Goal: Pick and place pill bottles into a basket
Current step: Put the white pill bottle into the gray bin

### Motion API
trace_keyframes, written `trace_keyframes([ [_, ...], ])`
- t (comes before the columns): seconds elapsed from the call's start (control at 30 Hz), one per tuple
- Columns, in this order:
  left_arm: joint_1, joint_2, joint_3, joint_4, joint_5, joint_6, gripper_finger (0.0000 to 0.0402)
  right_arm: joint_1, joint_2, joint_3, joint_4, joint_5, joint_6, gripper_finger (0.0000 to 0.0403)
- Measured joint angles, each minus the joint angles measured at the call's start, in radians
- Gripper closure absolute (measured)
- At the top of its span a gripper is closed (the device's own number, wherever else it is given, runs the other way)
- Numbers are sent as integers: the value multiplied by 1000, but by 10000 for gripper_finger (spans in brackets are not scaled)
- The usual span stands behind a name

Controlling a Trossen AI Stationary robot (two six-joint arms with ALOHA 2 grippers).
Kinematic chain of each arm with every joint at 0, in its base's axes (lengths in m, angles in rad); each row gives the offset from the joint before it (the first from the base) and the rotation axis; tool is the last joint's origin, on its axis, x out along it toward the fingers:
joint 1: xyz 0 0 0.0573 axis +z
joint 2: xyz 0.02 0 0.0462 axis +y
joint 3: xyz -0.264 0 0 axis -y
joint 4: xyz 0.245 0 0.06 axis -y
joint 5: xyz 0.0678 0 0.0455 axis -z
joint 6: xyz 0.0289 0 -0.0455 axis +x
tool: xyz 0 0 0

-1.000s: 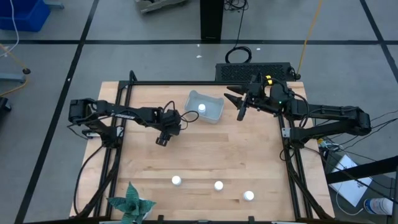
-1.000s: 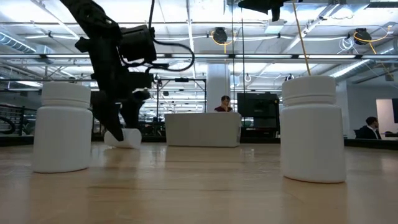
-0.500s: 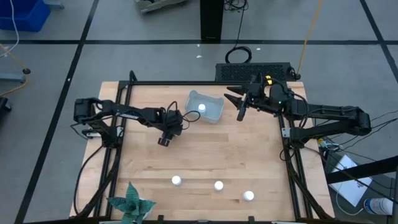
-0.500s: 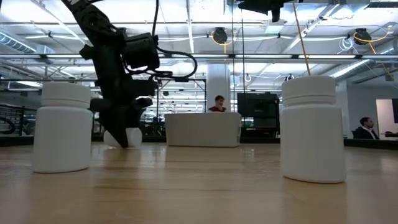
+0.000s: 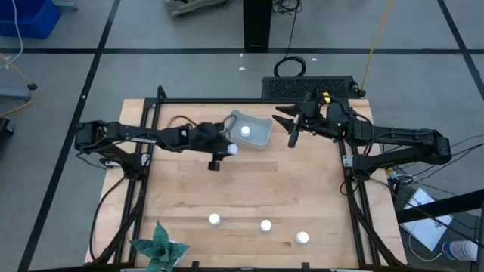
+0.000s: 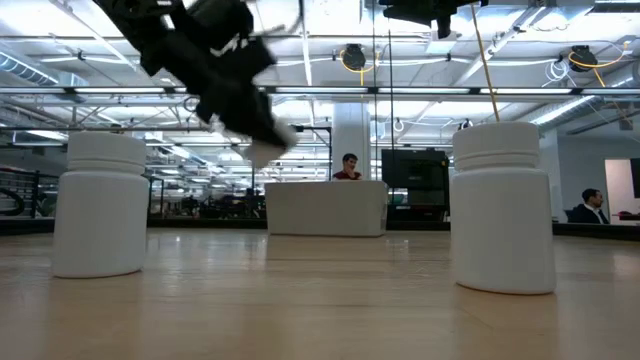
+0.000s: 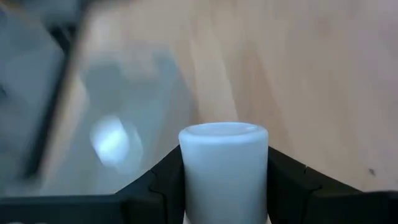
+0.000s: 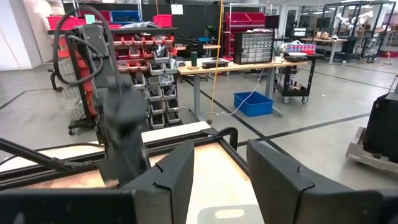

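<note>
**Left wrist view: bottle clamped and lifted beside the basket**

Left wrist view showed a small white cylindrical plastic pill bottle [image 7: 224,168] clamped between the left gripper's [image 7: 224,186] two dark fingers, pinched across its body. From above, that bottle [image 5: 231,149] hung clear of the wood just beside the near wall of the shallow grey-blue rectangular basket [image 5: 261,139], where one bottle [image 5: 245,131] already lay. It looked light, rigid and smooth, so a mid-body squeeze suited it; a slack hold could let it slip. Three more white bottles [image 5: 265,225] stood in a row near the table's front edge. The right gripper [image 5: 290,128] waited beyond the basket's far side, its fingers partly open with nothing between them. A green star-shaped paper plant [image 5: 159,247] sat at the front corner.
</note>
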Motion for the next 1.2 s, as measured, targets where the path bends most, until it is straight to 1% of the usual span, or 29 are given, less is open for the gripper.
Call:
trace_keyframes([
  [0.07, 0, -21, 0, 116, 41, -8, 235, 0, 0, 0, -5, 0, 5, 264],
  [0.23, 4, -20, 1, 401, 149, -39, 235, 0, 0, 0, -28, 0, 8, 264],
  [0.33, 6, 0, 2, 547, 176, -59, 235, 0, 0, 0, -31, 0, 8, 264],
  [0.37, 6, 7, 2, 567, 188, -71, 235, 0, 0, 0, -33, 0, 8, 264],
  [0.5, 9, 25, 3, 609, 196, -73, 235, 0, -1, -19, -28, -4, 13, 264],
  [0.63, 25, 35, -1, 554, 184, -72, 235, 0, 0, -75, 2, -5, 45, 264],
  [0.83, 49, 38, -1, 568, 197, -65, 235, 26, 34, -176, 139, -6, 83, 264],
  [0.9, 57, 37, 0, 557, 199, -65, 235, 40, 59, -184, 196, -6, 87, 264],
  [0.97, 61, 38, 0, 528, 200, -66, 235, 56, 82, -185, 210, -6, 87, 264],
  [1.2, 61, 38, 0, 505, 199, -64, 236, 109, 207, -184, 349, -6, 88, 264],
])
